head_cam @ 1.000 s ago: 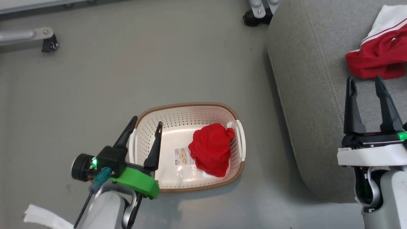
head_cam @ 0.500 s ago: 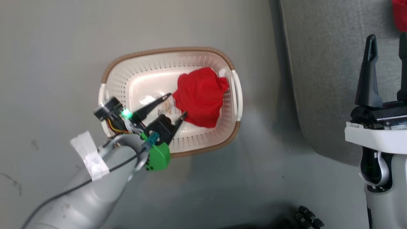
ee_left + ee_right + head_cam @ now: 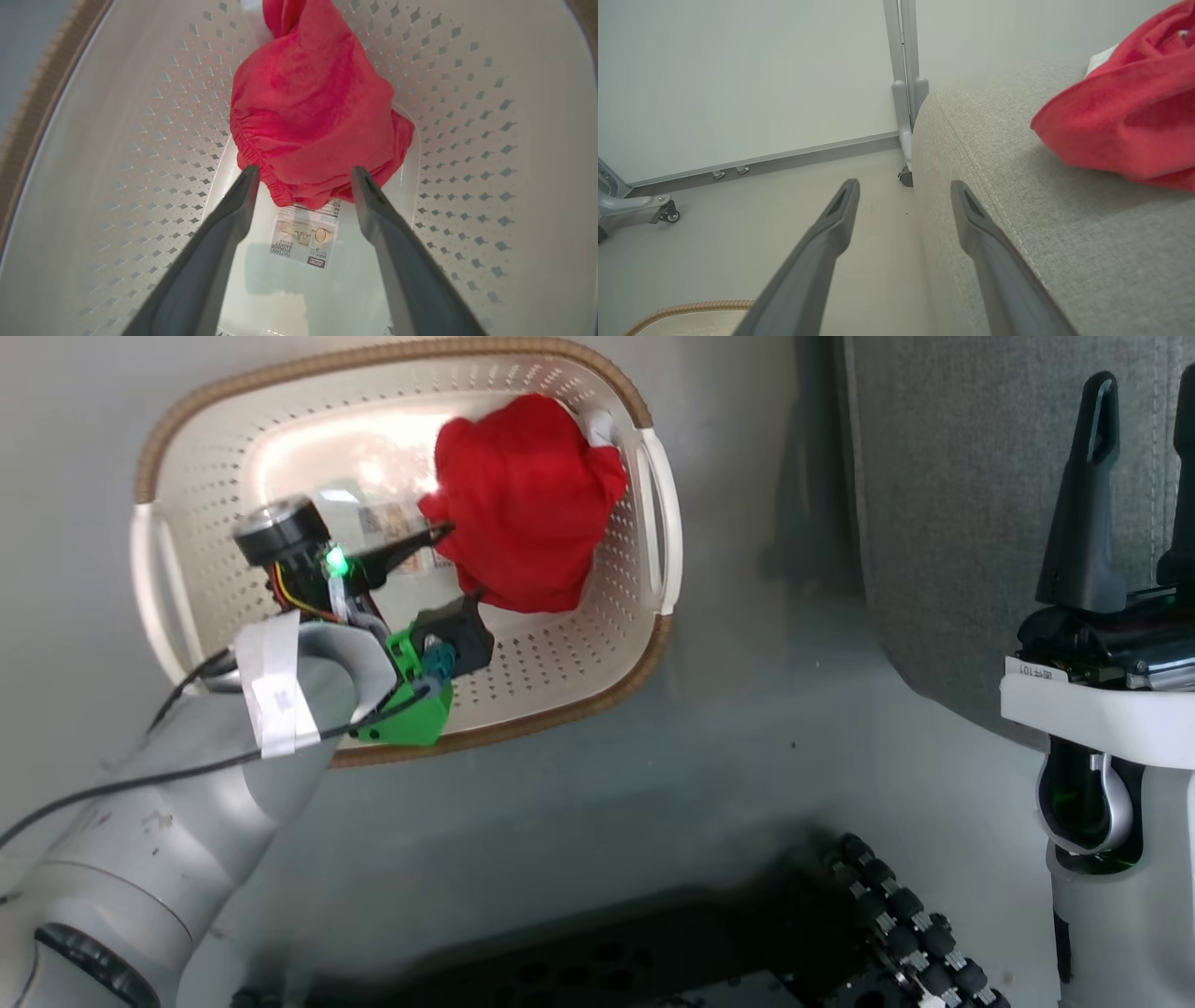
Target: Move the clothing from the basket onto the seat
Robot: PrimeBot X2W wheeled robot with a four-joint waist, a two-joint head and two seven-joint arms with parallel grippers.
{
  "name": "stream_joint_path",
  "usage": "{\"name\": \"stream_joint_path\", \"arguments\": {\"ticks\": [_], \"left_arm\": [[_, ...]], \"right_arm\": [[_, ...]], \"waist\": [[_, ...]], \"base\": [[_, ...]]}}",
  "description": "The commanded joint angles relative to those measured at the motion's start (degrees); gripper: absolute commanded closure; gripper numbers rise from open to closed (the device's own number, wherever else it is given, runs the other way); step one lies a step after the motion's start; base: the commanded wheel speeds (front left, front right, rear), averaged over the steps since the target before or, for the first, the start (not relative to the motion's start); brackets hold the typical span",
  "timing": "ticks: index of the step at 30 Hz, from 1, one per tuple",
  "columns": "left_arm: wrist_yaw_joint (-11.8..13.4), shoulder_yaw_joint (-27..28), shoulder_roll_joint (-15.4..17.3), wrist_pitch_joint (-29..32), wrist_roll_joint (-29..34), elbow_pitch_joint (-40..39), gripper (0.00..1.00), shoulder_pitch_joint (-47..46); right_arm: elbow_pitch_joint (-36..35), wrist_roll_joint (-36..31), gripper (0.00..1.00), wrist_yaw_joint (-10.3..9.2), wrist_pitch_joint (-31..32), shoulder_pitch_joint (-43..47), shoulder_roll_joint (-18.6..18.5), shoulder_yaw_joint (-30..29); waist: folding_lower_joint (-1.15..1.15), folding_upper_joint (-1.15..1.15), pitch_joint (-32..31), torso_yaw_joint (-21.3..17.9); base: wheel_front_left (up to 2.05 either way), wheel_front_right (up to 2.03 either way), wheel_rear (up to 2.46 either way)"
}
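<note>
**Reach for the second garment.** The left gripper (image 3: 304, 171) is lowered inside the basket (image 3: 551, 653), its two dark fingers spread apart and holding nothing. Just ahead of the fingertips (image 3: 250, 179), partly between them, lies the red garment in the basket (image 3: 313, 107), a bunched mound whose gathered, elasticated hem faces the gripper. In the left wrist view the tips flank this near hem, but whether they touch the cloth cannot be told. Beneath the fingers, on the basket floor, is a label sticker (image 3: 304, 231), its far end covered by the garment. Beyond the mound, the cloth rests against the perforated wall at the far end of the basket.

Further right, the seat (image 3: 1087, 224) rises beside the basket. The right gripper (image 3: 904, 183) hangs with fingers apart and empty, its tips at the seat's stitched seam. Ahead of it and to its right, the garment on the seat (image 3: 1120, 126) lies on the cushion.

**Step in hand:** judged to be the approach to the grasp. One item is delivered and one remains.

**Next move:** likely a short advance so the fingers enclose a thick fold rather than the thin hem, then closure and a lift clear of the basket rim. A shallow bite may let the cloth slip out.
</note>
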Motion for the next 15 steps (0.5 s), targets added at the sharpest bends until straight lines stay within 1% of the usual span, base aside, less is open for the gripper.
{"name": "stream_joint_path", "arguments": {"ticks": [1, 8, 12, 15], "left_arm": [[0.33, -0.28, 0.47, -0.02, 0.50, 0.55, 0.00, -1.51], [0.77, -2.80, 0.25, -0.02, 1.48, 0.29, 0.00, -3.39], [2.99, -3.63, 0.46, -0.02, 1.85, 0.09, 0.00, -4.00], [4.15, -4.46, 0.21, -0.02, 2.32, 1.41, 0.00, -4.57]], "right_arm": [[-0.43, 0.38, 0.00, -0.01, -0.02, -1.26, 0.43, 0.30], [-0.20, 1.24, 0.00, -0.02, -0.02, -1.22, 0.99, 0.73], [-0.34, 1.76, 0.00, -0.02, -0.02, -0.88, 1.10, 0.95], [-0.57, 2.30, 0.00, -0.02, -0.02, -0.47, 1.16, 1.12]], "waist": [[-0.01, 0.00, 5.00, -3.50], [-0.01, 0.00, 6.75, -4.27], [-0.01, 0.00, 7.14, -4.56], [-0.01, 0.00, 7.44, -4.69]], "base": [[0.00, 0.00, 0.00], [0.00, 0.00, 0.00], [0.00, 0.00, 0.00], [0.00, 0.00, 0.00]]}}
